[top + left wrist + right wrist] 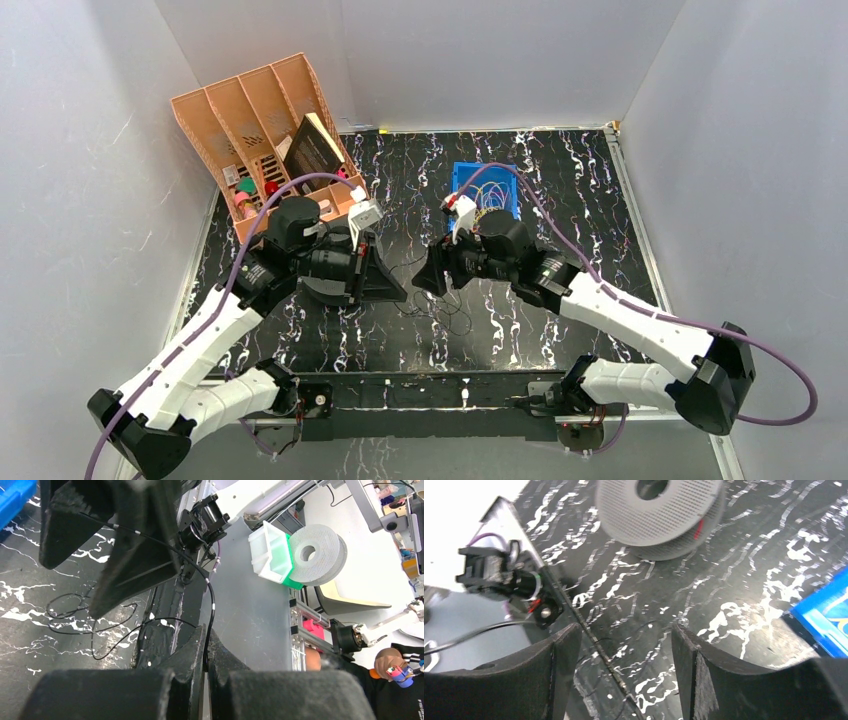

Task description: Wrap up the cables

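Left arm: the elbow hangs out past the near left corner of the tabletop (560, 180). The forearm slants in to the middle and the wrist is turned so the left gripper (398, 290) points right.
Left jaws: clenched on the black cable (212, 600), which is pinched between the fingertips.
Right arm: the elbow sits out by the near right corner. The forearm slants in towards the middle and the right gripper (420, 280) points left, nose to nose with the left one and just apart from it.
Right jaws: released and spread wide, with tabletop and some of the black cable showing between them.
Black cable: from the left jaws it arcs up and across the front of the right gripper, and I cannot tell whether it touches it. The slack lies in loose loops on the middle of the tabletop, just on the near side of both grippers.
Coloured cables (490, 197): coiled in the blue tray (462, 175), which sits toward the far edge behind the right wrist.
Organiser (215, 115): orange and slotted, leaning at the far left corner, beside the left wrist.
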You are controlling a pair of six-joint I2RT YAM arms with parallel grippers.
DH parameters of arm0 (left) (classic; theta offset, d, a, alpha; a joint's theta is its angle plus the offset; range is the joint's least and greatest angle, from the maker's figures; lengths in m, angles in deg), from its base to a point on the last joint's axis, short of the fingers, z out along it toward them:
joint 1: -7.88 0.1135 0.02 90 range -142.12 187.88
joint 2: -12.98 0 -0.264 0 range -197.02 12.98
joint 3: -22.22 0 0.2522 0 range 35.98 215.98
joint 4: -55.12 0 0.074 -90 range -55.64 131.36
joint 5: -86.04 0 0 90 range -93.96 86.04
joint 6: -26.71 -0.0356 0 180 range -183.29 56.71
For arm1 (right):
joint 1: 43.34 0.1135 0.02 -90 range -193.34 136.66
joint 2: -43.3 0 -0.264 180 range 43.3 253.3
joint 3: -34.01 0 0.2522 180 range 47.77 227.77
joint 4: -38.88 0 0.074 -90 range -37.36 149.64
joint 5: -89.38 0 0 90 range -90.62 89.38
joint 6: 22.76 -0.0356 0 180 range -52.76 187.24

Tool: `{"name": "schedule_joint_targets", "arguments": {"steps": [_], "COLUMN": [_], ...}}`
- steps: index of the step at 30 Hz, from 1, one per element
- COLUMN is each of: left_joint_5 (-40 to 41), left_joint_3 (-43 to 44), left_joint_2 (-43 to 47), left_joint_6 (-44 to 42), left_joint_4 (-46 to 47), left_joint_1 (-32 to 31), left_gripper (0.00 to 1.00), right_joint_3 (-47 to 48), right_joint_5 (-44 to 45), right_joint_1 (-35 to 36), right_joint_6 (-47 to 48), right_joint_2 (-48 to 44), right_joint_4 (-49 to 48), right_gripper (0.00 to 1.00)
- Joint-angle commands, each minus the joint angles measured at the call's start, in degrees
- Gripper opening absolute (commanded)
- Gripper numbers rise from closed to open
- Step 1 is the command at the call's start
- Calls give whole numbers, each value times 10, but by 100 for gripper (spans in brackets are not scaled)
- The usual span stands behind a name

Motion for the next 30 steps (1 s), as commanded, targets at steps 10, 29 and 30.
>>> {"name": "schedule_joint_targets", "arguments": {"steps": [10,29,30], "left_joint_5": [0,115,120], "left_joint_3": [97,298,307], "left_joint_2": [36,53,54], "left_joint_6": [27,-29,-30], "left_joint_4": [-8,-132,-135], "left_joint_1": [0,0,0], "left_gripper": [0,0,0], "right_joint_3": [-67,-141,-146], "right_joint_5": [272,490,495], "right_joint_1": [17,17,16], "right_joint_6": [-51,-118,-128], "right_joint_2": [12,-26,-30], "right_joint_4": [-17,98,104], "right_gripper": [67,66,66]}}
